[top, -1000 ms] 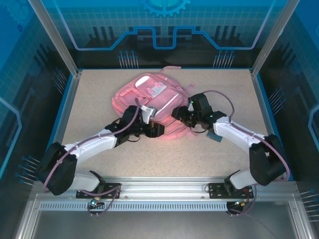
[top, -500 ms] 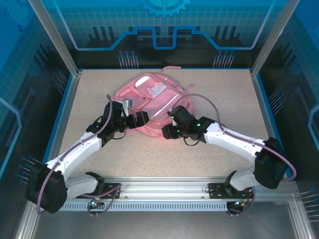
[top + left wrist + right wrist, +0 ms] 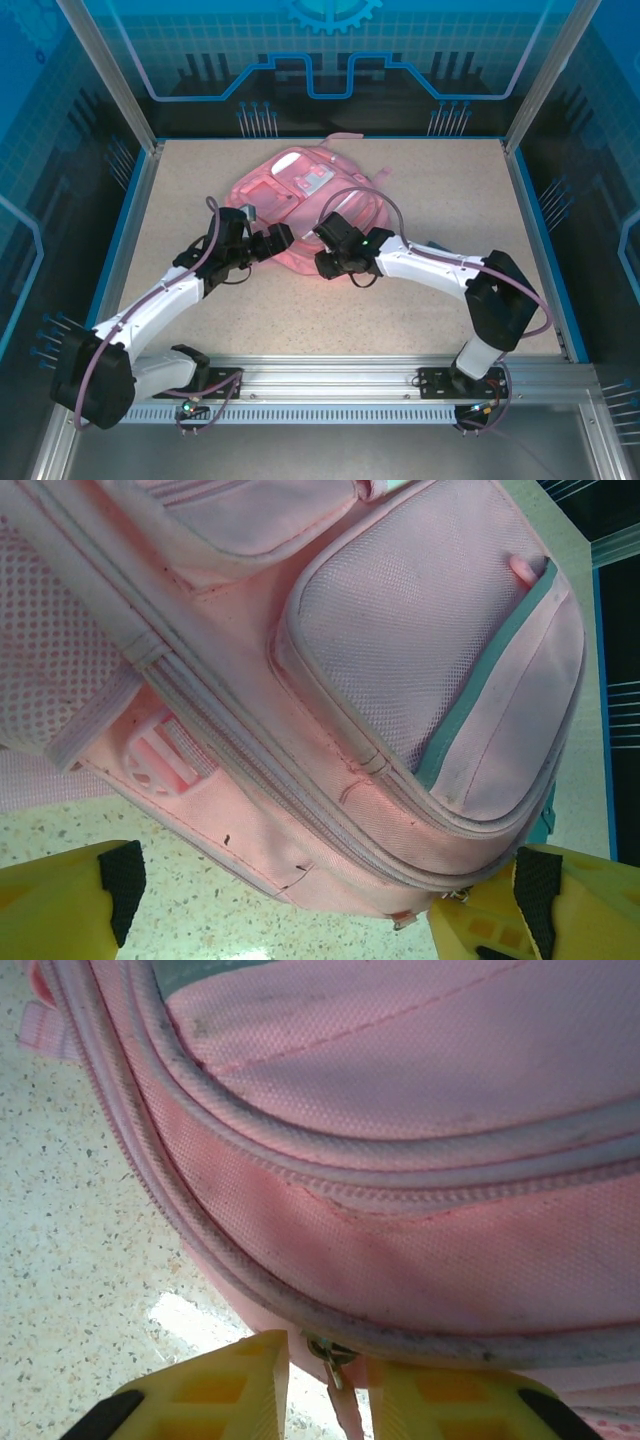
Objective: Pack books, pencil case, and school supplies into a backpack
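Pink soft fabric backpack (image 3: 300, 205) lies flat mid-table. Its metal zip pull (image 3: 331, 1353) hangs between your right gripper's (image 3: 330, 1385) close-set jaws, though you cannot tell if it is pinched. Your left gripper (image 3: 325, 885) stands wide apart at the same near edge.

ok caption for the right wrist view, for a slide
Close-up: the right end effector straddles the zipper pull on the pink backpack's seam, speckled table beneath.

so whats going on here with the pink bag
Two robot arms are working on the pink backpack, which lies on the table. The left tool is wide open, straddling one edge of the bag and holding nothing. The right tool brackets a zipper pull on the bag's seam, jaws narrow; whether it actually grips the pull is unclear.
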Controlling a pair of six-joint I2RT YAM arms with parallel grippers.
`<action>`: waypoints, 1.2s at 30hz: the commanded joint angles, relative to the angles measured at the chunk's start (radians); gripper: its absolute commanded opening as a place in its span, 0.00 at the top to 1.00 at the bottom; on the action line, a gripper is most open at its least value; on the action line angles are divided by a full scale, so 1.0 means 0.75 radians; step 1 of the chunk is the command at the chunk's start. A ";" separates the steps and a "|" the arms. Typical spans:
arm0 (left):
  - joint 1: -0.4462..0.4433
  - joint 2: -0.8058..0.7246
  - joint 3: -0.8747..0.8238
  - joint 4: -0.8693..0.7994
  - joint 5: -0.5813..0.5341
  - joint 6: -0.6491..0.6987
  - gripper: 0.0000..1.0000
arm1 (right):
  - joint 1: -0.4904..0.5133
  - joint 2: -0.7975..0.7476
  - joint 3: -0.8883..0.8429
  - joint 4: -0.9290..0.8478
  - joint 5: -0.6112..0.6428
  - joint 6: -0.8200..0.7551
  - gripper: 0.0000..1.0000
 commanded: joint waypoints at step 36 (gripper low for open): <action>0.041 0.245 -0.136 0.264 0.048 -0.324 1.00 | -0.317 -0.088 -0.017 -0.181 0.404 -0.101 1.00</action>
